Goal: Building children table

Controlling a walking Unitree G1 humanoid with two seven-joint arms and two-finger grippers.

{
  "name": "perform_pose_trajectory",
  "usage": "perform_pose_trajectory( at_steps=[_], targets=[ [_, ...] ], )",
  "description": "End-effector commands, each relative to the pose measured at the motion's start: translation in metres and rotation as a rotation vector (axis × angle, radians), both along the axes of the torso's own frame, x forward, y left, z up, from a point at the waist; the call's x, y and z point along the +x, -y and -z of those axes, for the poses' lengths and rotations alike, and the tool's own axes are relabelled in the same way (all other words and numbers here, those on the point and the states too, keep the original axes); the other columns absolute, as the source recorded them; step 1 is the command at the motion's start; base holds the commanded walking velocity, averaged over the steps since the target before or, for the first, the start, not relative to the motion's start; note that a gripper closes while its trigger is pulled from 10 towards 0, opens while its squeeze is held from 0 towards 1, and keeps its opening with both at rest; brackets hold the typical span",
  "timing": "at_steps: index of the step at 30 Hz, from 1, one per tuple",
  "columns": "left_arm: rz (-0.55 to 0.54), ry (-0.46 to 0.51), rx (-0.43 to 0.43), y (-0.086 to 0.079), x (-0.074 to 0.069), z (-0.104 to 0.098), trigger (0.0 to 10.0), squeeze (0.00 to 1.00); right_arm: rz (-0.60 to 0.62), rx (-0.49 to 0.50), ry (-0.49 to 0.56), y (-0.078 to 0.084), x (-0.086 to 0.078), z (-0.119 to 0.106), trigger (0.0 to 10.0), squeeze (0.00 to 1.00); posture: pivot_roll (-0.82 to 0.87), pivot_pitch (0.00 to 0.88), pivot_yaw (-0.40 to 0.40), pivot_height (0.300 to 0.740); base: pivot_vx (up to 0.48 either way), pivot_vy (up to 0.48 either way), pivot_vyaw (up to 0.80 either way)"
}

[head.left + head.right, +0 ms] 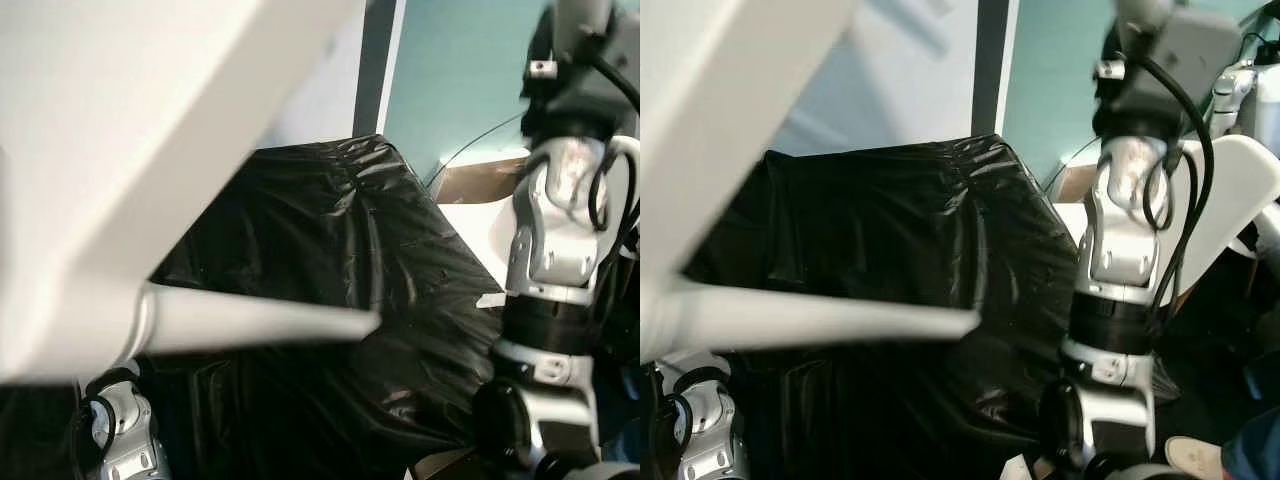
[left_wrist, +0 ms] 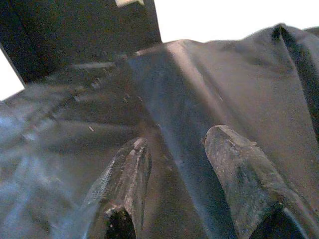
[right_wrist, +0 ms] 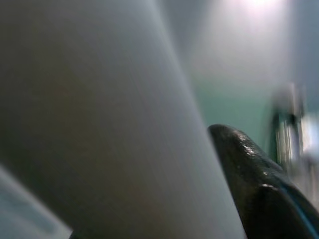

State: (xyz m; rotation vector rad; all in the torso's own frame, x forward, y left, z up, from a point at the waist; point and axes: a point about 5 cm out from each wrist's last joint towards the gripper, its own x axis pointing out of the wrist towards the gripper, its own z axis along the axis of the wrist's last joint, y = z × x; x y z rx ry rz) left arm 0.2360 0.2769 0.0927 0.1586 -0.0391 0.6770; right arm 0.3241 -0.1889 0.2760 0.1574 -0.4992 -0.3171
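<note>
Tabletop (image 1: 150, 120), a broad white panel, is held tilted close before the head camera, and the upper left of both eye views is taken up by it. A white table leg (image 1: 260, 322) is seen jutting from its underside toward the right, blurred, with its free end over a black plastic sheet (image 1: 350, 240) that is draped over something bulky behind.

The right arm (image 1: 550, 300) is raised on the right of the eye views, its silver and black links rising upward. In the right wrist view, one black finger (image 3: 259, 184) of the right gripper (image 3: 199, 199) is seen lying right against a pale, smooth surface (image 3: 99, 129); whether the jaws are pinched on it cannot be told.

The left gripper (image 2: 189, 184) is shown in the left wrist view with its jaws spread apart, nothing between them, hanging just over the black sheet. Part of the left arm (image 1: 125, 440) is seen at the lower left of the eye views.

A teal wall (image 1: 460, 60) is seen behind.
</note>
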Motion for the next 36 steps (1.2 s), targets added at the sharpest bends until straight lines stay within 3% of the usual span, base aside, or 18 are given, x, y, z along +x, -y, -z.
perform_pose_trajectory(
  at_steps=[1, 3, 11, 19, 27, 29, 30, 32, 36],
  targets=[
    [-0.281, 0.043, 0.019, -0.011, -0.009, -0.003, 10.0, 0.0, 0.019, 0.077, -0.026, 0.009, 0.0, 0.007, 0.0, 0.0, 0.06, 0.0, 0.064, 0.74, 0.0, 0.0, 0.0],
    [-0.259, 0.042, 0.023, -0.008, -0.006, -0.004, 10.0, 0.0, 0.083, 0.083, -0.099, 0.019, -0.006, 0.029, 0.0, 0.0, 0.06, 0.0, 0.068, 0.74, 0.0, 0.0, 0.0],
    [-0.194, 0.034, 0.04, 0.002, -0.003, -0.005, 10.0, 0.0, 0.193, 0.08, -0.253, 0.033, -0.008, 0.058, 0.0, 0.0, 0.05, 0.0, 0.081, 0.74, 0.0, 0.0, 0.0],
    [-0.164, 0.022, 0.045, 0.003, -0.003, -0.004, 10.0, 0.0, 0.238, 0.045, -0.313, 0.034, 0.011, 0.053, 0.0, 0.0, 0.06, 0.0, 0.086, 0.74, 0.0, 0.0, 0.0],
    [-0.159, 0.016, 0.044, 0.005, -0.004, -0.002, 10.0, 0.0, 0.245, 0.077, -0.351, 0.031, 0.025, 0.048, 0.0, 0.0, 0.06, 0.0, 0.085, 0.74, 0.0, 0.0, 0.0],
    [-0.145, 0.01, 0.044, 0.009, -0.003, -0.001, 10.0, 0.0, 0.178, 0.025, -0.342, 0.016, 0.045, 0.026, 0.0, 0.0, 0.07, 0.0, 0.079, 0.74, 0.0, 0.0, 0.0],
    [-0.145, 0.01, 0.044, 0.009, -0.003, -0.001, 10.0, 0.0, 0.178, 0.025, -0.342, 0.016, 0.045, 0.026, 0.0, 0.0, 0.07, 0.0, 0.079, 0.74, 0.0, 0.0, 0.0],
    [-0.132, 0.01, 0.041, 0.013, -0.001, -0.001, 10.0, 0.0, 0.1, -0.043, -0.351, 0.005, 0.061, 0.012, 0.0, 0.0, 0.08, 0.0, 0.073, 0.74, 0.0, 0.0, 0.0],
    [-0.105, 0.003, 0.021, 0.018, 0.0, 0.002, 10.0, 0.0, 0.032, -0.121, -0.421, 0.001, 0.073, 0.018, 0.0, 0.0, 0.09, 0.0, 0.068, 0.74, 0.0, 0.0, 0.0]
  ],
)
